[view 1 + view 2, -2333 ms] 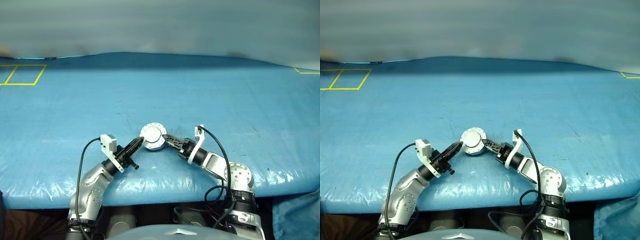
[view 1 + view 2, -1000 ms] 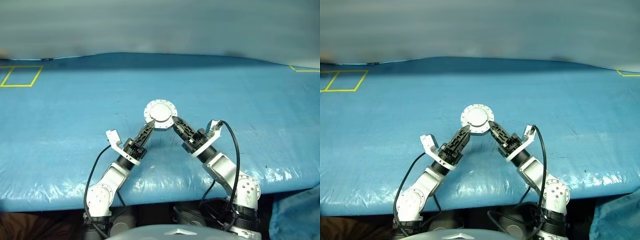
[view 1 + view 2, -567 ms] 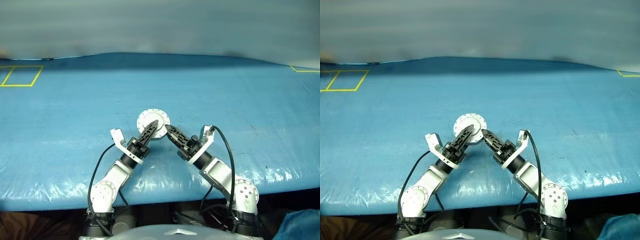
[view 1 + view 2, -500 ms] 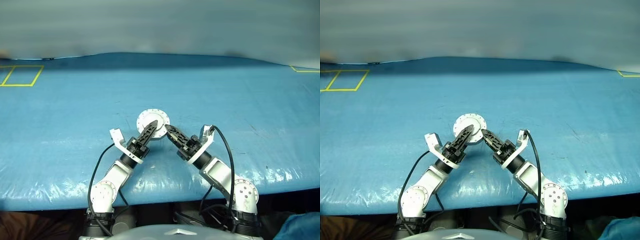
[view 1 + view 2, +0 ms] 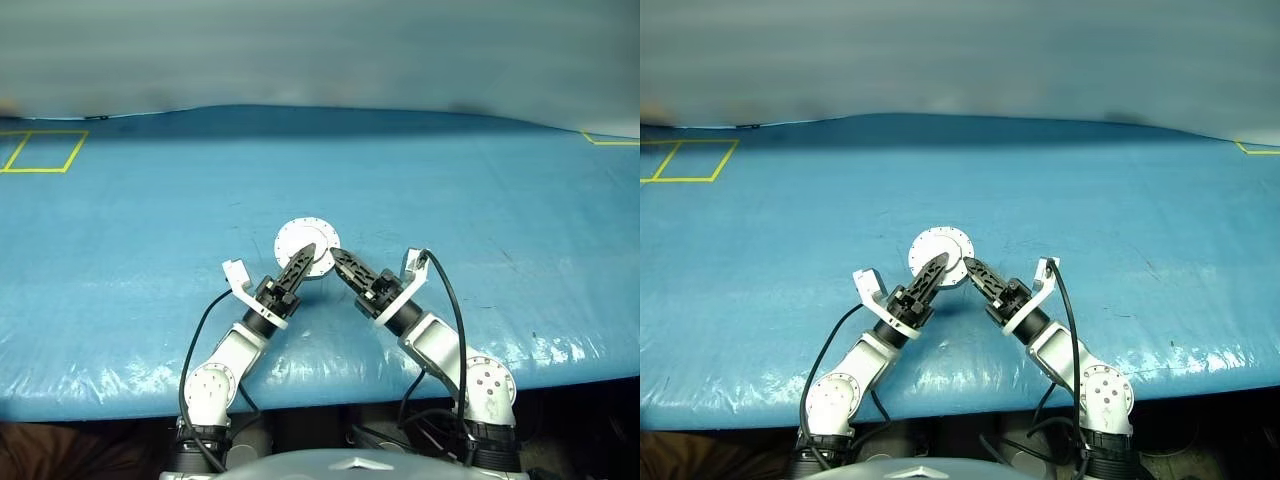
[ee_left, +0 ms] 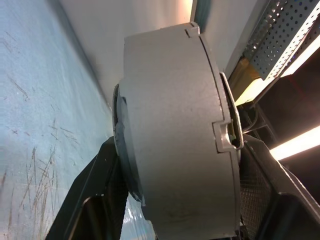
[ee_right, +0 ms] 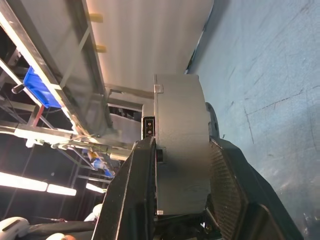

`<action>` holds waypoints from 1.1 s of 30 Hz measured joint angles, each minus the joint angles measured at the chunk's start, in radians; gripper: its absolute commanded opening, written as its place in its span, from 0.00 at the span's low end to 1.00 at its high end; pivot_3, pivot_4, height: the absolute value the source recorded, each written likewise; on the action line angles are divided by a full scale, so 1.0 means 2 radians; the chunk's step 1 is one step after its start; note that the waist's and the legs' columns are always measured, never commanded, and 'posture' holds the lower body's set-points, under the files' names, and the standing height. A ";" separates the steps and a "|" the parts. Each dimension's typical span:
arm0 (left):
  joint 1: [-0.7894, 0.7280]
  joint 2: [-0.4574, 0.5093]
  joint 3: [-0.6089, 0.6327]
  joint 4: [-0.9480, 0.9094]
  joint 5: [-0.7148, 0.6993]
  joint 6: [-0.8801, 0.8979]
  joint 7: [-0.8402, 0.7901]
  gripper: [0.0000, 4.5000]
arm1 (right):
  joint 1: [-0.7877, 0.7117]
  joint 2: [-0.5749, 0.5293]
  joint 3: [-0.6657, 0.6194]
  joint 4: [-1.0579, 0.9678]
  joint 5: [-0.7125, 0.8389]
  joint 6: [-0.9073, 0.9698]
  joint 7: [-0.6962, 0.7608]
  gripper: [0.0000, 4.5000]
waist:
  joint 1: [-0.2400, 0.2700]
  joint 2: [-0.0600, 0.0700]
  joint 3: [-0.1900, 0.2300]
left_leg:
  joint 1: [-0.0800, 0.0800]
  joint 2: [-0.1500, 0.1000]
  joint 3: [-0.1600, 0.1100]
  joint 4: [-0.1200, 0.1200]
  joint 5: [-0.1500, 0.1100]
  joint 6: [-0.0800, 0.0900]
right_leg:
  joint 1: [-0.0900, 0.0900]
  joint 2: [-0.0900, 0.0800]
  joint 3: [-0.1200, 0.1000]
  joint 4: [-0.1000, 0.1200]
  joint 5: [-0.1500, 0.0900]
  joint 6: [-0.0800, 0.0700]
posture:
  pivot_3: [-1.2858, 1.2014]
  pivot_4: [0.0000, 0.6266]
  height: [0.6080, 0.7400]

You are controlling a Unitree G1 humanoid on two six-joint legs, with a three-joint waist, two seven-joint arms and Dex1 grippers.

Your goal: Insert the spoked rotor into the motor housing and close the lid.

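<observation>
Left eye view: compared with a second ago, the motor housing [image 5: 307,246] is seen at the same spot in the frame, and the left gripper [image 5: 301,259], then already on it, is now clamped on it. The right gripper [image 5: 343,262] is closed on its opposite side. The housing is held up just below frame centre, its lid [image 5: 939,248] shut, flanged with small holes. Open blue table [image 5: 480,200] is seen all around; the near edge runs below the arms.

Left wrist view: the housing's plain grey wall [image 6: 175,135] is pinched between black fingers [image 6: 97,200].

Right wrist view: the same grey wall [image 7: 182,150] is squeezed between fingers [image 7: 227,175].
</observation>
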 measured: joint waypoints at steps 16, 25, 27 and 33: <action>-0.015 0.001 -0.006 0.036 0.037 -0.028 0.000 0.56 | -0.031 -0.015 -0.001 -0.008 -0.185 -0.120 0.011 0.69 | 0.002 0.000 0.000 | 0.000 0.000 0.001 0.000 0.000 0.000 | 0.000 0.000 0.000 0.000 0.000 0.000 | 0.52 0.24 1.00; -0.093 0.001 0.044 0.102 0.192 -0.201 0.113 0.56 | -0.031 -0.018 -0.004 -0.005 -0.271 -0.157 0.006 0.69 | 0.005 0.000 0.000 | 0.000 0.000 0.001 0.001 0.000 0.000 | 0.001 0.001 0.001 0.000 0.001 0.001 | 0.52 0.24 1.00; -0.124 -0.002 0.059 0.122 0.224 -0.225 0.157 0.56 | -0.031 -0.022 -0.002 -0.006 -0.287 -0.162 0.007 0.69 | 0.008 0.000 0.000 | -0.001 0.000 0.001 0.001 0.000 0.000 | 0.001 0.001 0.001 0.000 0.001 0.001 | 0.52 0.24 1.00; -0.177 -0.020 0.077 0.156 0.309 -0.249 0.242 0.56 | -0.032 -0.021 0.007 -0.007 -0.313 -0.164 0.009 0.69 | 0.011 0.000 0.000 | -0.001 -0.001 0.002 0.001 0.000 0.001 | 0.001 0.001 0.001 -0.002 0.003 0.005 | 0.52 0.24 1.00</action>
